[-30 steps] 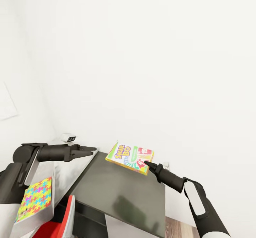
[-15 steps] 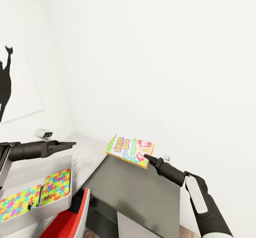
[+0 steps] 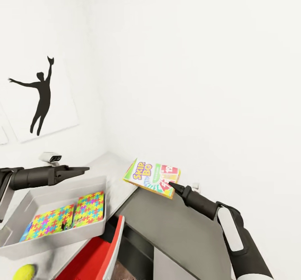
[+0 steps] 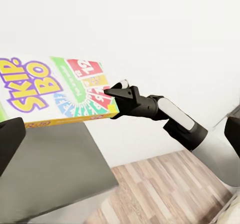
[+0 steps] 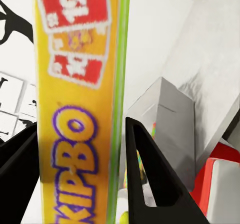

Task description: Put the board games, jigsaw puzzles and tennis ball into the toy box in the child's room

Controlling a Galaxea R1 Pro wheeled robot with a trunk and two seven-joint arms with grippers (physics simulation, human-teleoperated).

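Observation:
My right gripper [image 3: 171,187] is shut on one corner of a board game [image 3: 152,176], a pale green-edged Skip-Bo box, and holds it tilted in the air above the table's dark corner section [image 3: 179,230]. In the right wrist view the box [image 5: 75,108] stands edge-on between the two fingers [image 5: 150,179]. The grey toy box [image 3: 98,225] rests on the table's light top, with two jigsaw puzzles [image 3: 88,209] [image 3: 48,223] flat inside. A tennis ball [image 3: 24,273] lies on the table in front of the box. My left gripper [image 3: 81,171] hovers open and empty over the toy box's far rim.
A red panel [image 3: 98,255] stands below the desk edge beside the toy box. A small white device [image 3: 52,157] sits on my left gripper's wrist. A framed black silhouette [image 3: 39,100] hangs on the left wall. Wooden floor [image 4: 165,189] lies beyond the desk.
The whole view has swung left, so the camera moved: the tennis ball has come into sight. My right gripper still holds the board game in the same pose.

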